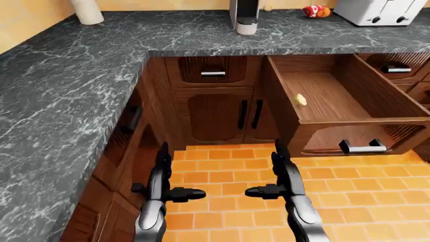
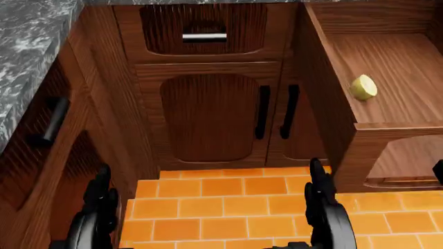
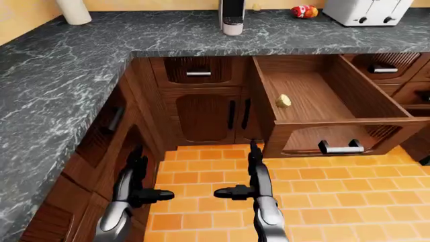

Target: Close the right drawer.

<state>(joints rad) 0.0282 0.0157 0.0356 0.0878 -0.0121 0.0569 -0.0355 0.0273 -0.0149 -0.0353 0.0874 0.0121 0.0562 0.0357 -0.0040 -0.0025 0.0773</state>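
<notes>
1. Standing pulled far out from the cabinet run, the right drawer (image 1: 349,101) sits on the right of the eye views under the dark stone counter (image 1: 201,35), its front panel and metal handle (image 1: 363,147) facing the robot.
2. A small pale yellow object (image 1: 300,100) lies on the drawer's floor, near its left wall.
3. The right hand (image 1: 282,184) hovers low over the orange tiles, fingers spread and gripping nothing; the left hand (image 1: 161,189) is likewise open and empty.
4. The drawer front lies to the right of and farther off than the right hand, which is clearly the nearer one.
5. The drawer's long axis runs away from the robot, so closing likely means a straight push on the front panel.
</notes>
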